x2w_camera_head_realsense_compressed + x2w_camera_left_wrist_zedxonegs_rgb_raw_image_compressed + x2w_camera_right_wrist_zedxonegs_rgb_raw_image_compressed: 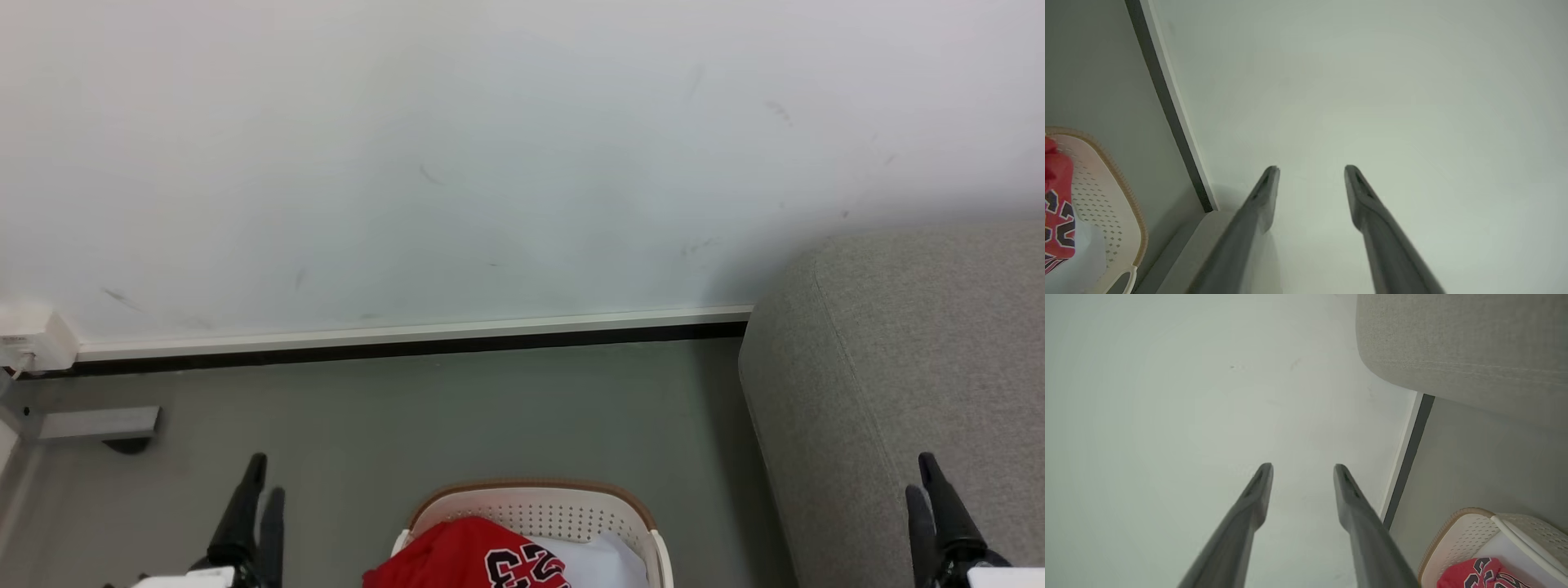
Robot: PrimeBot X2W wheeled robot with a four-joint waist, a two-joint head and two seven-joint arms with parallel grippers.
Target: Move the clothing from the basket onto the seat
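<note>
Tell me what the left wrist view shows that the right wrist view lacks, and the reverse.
Left wrist, not right wrist: the open left gripper. Right wrist, not left wrist: the open right gripper. Both: the grey sofa, the basket holding the red jersey and a white cloth, the wall, the dark skirting and the floor.

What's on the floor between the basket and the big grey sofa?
Nothing. Just bare grey floor lies between the basket and the sofa. The head view shows it best.
</note>
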